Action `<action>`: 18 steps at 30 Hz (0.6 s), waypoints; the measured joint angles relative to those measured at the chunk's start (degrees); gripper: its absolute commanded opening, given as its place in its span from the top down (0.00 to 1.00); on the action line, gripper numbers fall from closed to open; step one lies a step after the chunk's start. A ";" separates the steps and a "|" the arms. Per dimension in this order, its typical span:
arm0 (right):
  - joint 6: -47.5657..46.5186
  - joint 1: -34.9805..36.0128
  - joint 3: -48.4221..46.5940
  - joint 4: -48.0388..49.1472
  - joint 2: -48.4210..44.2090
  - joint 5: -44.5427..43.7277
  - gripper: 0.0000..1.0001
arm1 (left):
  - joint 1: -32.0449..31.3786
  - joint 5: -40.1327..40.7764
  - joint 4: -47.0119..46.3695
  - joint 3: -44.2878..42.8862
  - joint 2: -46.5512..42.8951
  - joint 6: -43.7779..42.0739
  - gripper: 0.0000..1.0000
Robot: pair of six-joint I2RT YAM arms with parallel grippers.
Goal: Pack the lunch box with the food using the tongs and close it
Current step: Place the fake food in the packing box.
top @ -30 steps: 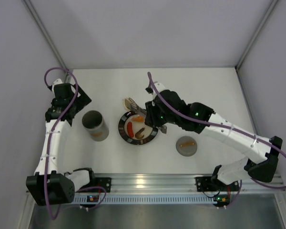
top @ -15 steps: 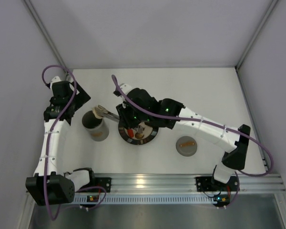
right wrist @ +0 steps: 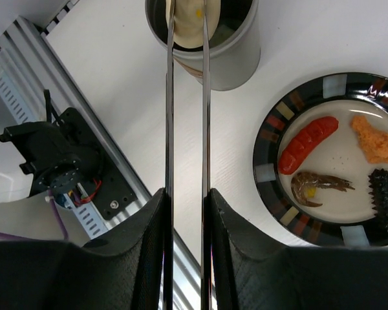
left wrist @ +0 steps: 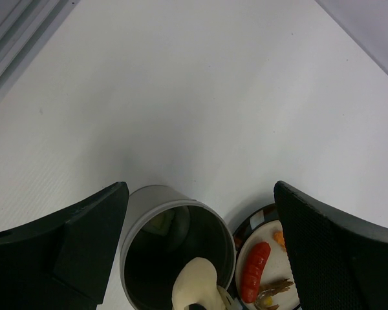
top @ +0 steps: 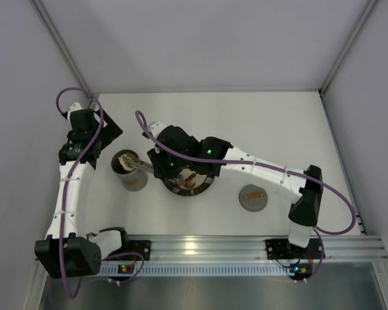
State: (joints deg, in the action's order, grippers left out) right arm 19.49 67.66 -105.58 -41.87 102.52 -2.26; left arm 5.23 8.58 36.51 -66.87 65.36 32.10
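Your right gripper (right wrist: 186, 208) is clamped tight on the tongs (right wrist: 205, 116). Their two arms run nearly parallel out to a white lump (right wrist: 187, 16) pinched at the tips over the mouth of the lunch box (right wrist: 229, 58). In the overhead view the box stands at 9 o'clock of the plate (right wrist: 271, 135), and its lid (top: 253, 197) lies at 4 o'clock of the plate, well apart.

Watch the release point first. In the left wrist view the lump sits over the box's 6 o'clock rim rather than the middle. If you let go there, it may catch the edge and roll onto the table.

The box is tall and narrow, and nothing steadies it. Your left gripper (left wrist: 199, 192) hangs spread wide above it, touching nothing. A sideways nudge from the tong tips against the inner wall could tip it, spilling the pale piece already inside.

The hold on the tongs is far from their tips, so a small wrist twist swings the ends a long way. The red sausage (right wrist: 307, 143), orange piece (right wrist: 378, 142) and brown bit (right wrist: 320, 185) wait on the plate.
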 measured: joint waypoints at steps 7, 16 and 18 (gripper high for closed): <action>0.02 0.00 -1.86 0.35 2.03 -0.20 0.61 | 0.00 0.02 0.00 0.00 0.00 0.00 0.01; -0.02 0.00 -2.64 0.42 2.19 -0.68 0.52 | 0.00 0.02 0.00 0.00 0.00 0.00 0.01; -0.02 0.00 -2.86 0.39 2.21 -0.70 0.52 | 0.00 0.02 0.00 0.00 0.00 0.00 0.01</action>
State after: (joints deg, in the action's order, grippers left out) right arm 19.46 67.66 -108.44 -41.47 104.73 -2.96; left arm 5.23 8.60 36.51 -66.87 65.36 32.10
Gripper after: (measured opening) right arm 0.480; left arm 0.990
